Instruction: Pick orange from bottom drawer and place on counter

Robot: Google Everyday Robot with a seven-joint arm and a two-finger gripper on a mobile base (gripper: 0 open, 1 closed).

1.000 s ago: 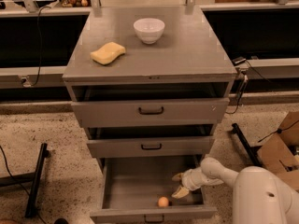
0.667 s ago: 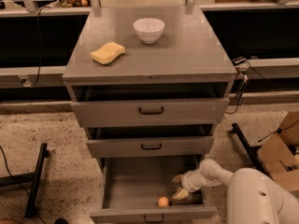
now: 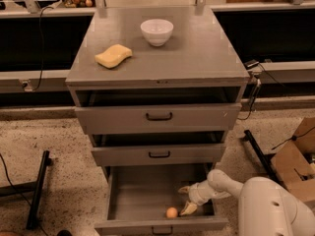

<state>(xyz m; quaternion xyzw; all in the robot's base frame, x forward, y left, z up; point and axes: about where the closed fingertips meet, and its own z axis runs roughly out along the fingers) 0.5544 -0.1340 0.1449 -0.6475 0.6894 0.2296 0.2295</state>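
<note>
The gripper (image 3: 186,200) hung inside the bottom drawer (image 3: 142,193), its fingers (image 3: 189,209) spread apart and empty, with the orange (image 3: 171,212) just beside the lower finger.

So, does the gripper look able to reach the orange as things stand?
Probably yes: the bottom drawer is pulled out, and the gripper sits inside it, open, just right of the orange, with nothing between them.
</note>
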